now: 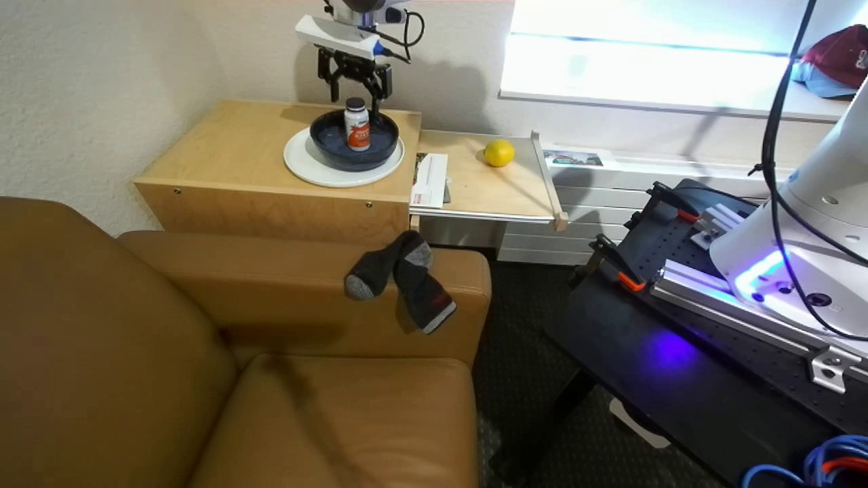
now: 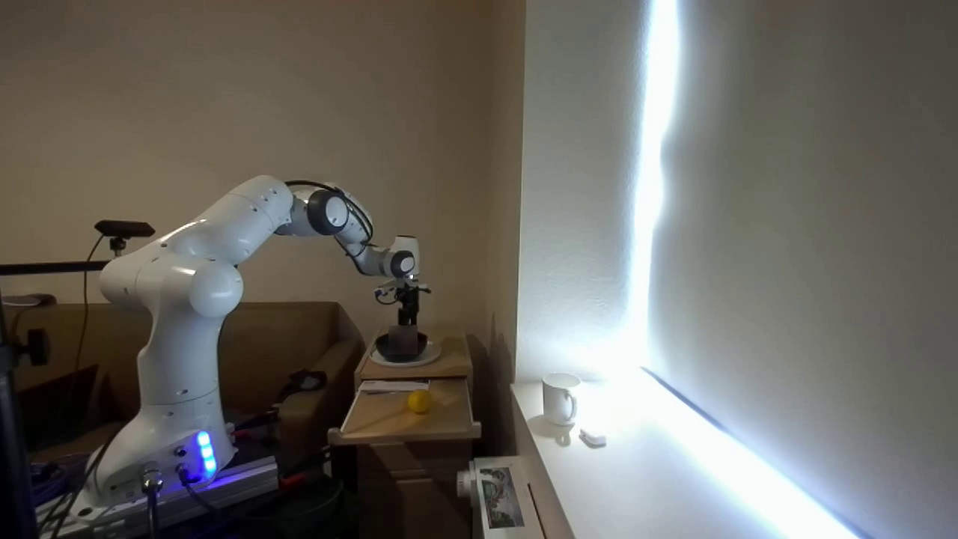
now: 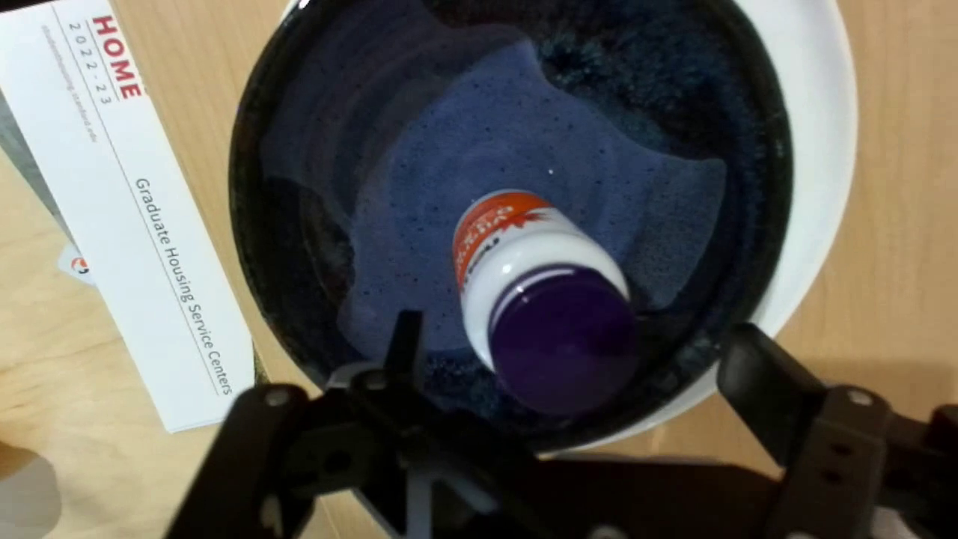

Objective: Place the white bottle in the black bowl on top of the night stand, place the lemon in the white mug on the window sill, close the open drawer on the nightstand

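Observation:
The white bottle [image 1: 357,127], with a dark purple cap and orange band, stands upright inside the black bowl [image 1: 359,163]. The bowl sits on a white plate on the night stand [image 1: 230,149]. My gripper [image 1: 354,107] is open above the bowl, its fingers apart on either side of the bottle's cap and not closed on it; the wrist view shows the bottle [image 3: 535,251] between them. The yellow lemon [image 1: 499,153] lies in the pulled-out drawer [image 1: 485,193]; it also shows in an exterior view [image 2: 419,402]. The white mug [image 2: 560,400] stands on the window sill [image 2: 629,479].
A white plate [image 1: 308,169] lies under the bowl. White papers [image 1: 430,179] lie in the drawer near the cabinet. Socks [image 1: 413,274] lie on the sofa arm [image 1: 305,271]. A small white object [image 2: 593,436] is beside the mug. A cap [image 1: 839,57] rests on the sill.

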### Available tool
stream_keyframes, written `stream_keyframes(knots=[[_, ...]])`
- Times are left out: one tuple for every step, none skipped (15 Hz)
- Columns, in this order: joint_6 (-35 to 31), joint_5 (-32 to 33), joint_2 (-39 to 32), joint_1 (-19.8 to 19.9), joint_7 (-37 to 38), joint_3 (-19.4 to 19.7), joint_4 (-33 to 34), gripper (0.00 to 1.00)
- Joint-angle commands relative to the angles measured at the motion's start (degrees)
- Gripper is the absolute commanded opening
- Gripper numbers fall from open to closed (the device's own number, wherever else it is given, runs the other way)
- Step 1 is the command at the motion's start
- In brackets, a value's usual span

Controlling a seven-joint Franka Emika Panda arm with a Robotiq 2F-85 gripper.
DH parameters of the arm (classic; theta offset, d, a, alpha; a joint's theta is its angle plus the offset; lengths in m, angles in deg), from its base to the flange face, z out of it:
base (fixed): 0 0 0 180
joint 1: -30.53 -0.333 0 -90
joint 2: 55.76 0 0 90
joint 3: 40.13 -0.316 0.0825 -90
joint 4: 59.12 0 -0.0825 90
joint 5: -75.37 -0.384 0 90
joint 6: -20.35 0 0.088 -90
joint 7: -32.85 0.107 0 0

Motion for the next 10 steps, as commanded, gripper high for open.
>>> stream_keyframes(knots=[[2.50,0.03,8.72,1.27,-1.76,-0.77,-6.78,1.00],[3.74,-0.31,11.27,1.83,-2.58,-1.16,-8.75,1.00],[5.87,-0.50,14.51,2.50,-3.46,-1.30,-11.56,1.00],[7.98,-0.03,17.19,2.60,-3.25,-0.77,-13.82,1.00],[10.38,0.53,19.79,2.89,-2.73,-0.06,-16.22,1.00],[12.69,0.31,22.18,3.71,-2.29,0.09,-18.72,1.00],[15.07,0.09,24.55,4.63,-2.11,0.24,-21.33,1.00],[17.01,-0.40,26.62,5.67,-1.97,0.29,-24.20,1.00],[18.64,-1.70,28.62,7.24,-2.98,-0.14,-27.03,1.00],[19.76,-2.10,30.29,8.16,-2.47,0.09,-30.10,1.00]])
